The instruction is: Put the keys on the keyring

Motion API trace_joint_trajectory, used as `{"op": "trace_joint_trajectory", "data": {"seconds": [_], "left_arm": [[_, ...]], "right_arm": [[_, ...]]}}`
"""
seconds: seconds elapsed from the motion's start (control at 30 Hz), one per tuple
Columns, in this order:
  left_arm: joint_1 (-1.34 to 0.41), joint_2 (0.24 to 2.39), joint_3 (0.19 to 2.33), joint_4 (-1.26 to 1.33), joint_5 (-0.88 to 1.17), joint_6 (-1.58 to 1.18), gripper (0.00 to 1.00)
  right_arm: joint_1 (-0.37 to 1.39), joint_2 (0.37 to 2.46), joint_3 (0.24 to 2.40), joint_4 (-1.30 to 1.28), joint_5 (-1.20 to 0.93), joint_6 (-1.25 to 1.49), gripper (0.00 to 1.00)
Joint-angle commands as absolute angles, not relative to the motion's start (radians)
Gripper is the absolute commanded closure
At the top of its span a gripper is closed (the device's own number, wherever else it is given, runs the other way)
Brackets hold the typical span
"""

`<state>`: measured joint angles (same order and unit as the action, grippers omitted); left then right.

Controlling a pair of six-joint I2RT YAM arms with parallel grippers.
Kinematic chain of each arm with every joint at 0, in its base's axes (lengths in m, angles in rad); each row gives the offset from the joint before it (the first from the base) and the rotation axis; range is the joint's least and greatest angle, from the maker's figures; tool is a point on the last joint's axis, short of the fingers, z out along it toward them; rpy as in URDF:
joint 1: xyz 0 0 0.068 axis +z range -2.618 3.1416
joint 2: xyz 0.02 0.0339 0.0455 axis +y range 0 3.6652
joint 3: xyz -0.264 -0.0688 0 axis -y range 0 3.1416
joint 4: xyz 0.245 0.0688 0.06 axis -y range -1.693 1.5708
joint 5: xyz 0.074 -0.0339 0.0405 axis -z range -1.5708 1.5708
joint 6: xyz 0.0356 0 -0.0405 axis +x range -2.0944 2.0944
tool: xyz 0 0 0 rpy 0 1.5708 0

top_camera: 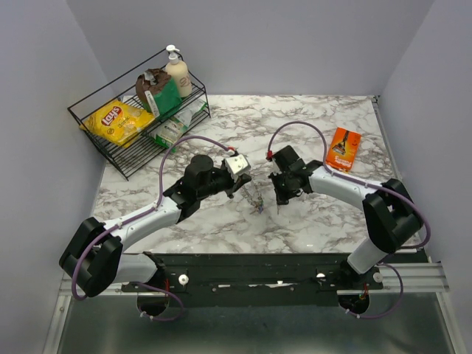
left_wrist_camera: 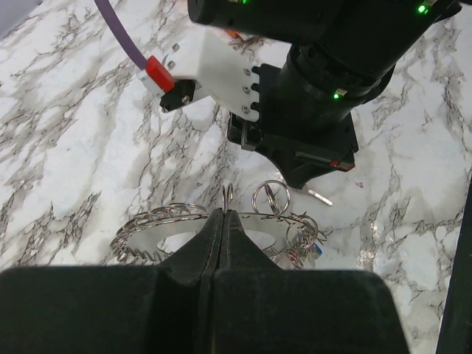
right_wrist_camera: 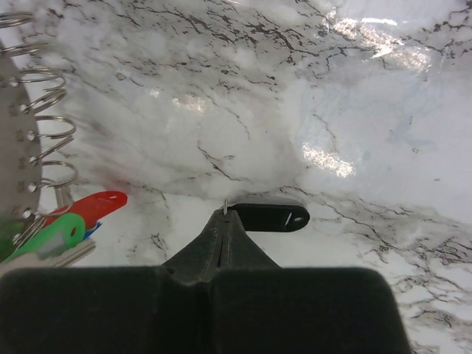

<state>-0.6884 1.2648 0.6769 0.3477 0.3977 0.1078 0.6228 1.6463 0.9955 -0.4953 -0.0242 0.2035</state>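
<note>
The keyring (left_wrist_camera: 147, 234) is a flat grey toothed ring hung with several small split rings, and it hangs from my left gripper above the marble between the arms (top_camera: 256, 199). My left gripper (left_wrist_camera: 223, 212) is shut on one upright split ring at its rim. My right gripper (right_wrist_camera: 224, 209) is shut, with a thin metal edge showing at its tips. The black key (right_wrist_camera: 273, 216) juts out to the right of those tips. A red key (right_wrist_camera: 99, 203), a green key (right_wrist_camera: 48, 232) and a sliver of blue hang on the keyring's (right_wrist_camera: 11, 133) small rings at the left edge.
A black wire basket (top_camera: 96, 151) at the back left holds a yellow chips bag (top_camera: 118, 122), a lotion bottle (top_camera: 178, 74) and other packets. An orange packet (top_camera: 344, 149) lies at the back right. Grey walls close in the table on three sides.
</note>
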Motion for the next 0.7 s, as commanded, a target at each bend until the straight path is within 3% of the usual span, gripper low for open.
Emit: {"op": "trace_joint_trajectory", "data": {"seconds": [0.0, 0.37, 0.67], "left_arm": [[-0.684, 1.230, 0.696, 0.333, 0.429, 0.117, 1.00], [-0.684, 1.177, 0.712, 0.259, 0.488, 0.117, 1.00], [-0.684, 1.120, 0.712, 0.224, 0.422, 0.097, 1.00]], "right_arm": [[0.629, 1.568, 0.994, -0.474, -0.064, 0.138, 1.00], [0.629, 1.425, 0.986, -0.396, -0.193, 0.032, 1.00], [0.629, 1.249, 0.878, -0.265, -0.366, -0.060, 1.00]]}}
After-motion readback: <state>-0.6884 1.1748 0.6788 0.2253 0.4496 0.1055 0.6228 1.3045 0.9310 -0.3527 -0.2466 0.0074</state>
